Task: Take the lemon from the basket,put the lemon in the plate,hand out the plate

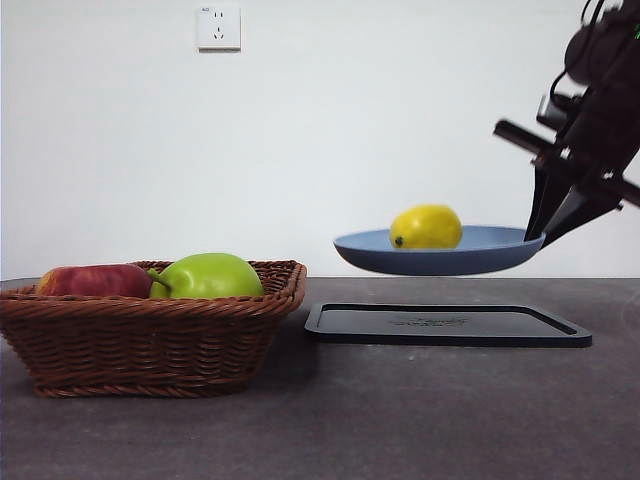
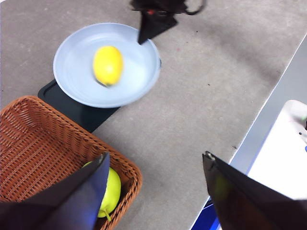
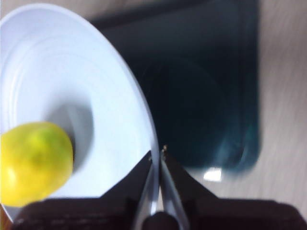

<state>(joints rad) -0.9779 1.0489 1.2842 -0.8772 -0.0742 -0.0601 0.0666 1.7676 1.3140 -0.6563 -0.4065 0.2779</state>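
The light blue-grey plate hangs in the air above the black tray, level, with the yellow lemon lying in it. My right gripper is shut on the plate's right rim and carries it. In the right wrist view the jaws pinch the plate's rim with the lemon inside. The left wrist view shows the plate, the lemon and the right gripper at its rim. My left gripper is open and empty, high above the wicker basket, which also shows at the left of the front view.
The basket holds a red apple and a larger yellow-green stemmed fruit, which also shows in the left wrist view. A flat black rectangular tray lies on the grey table below the plate. A wall socket is behind.
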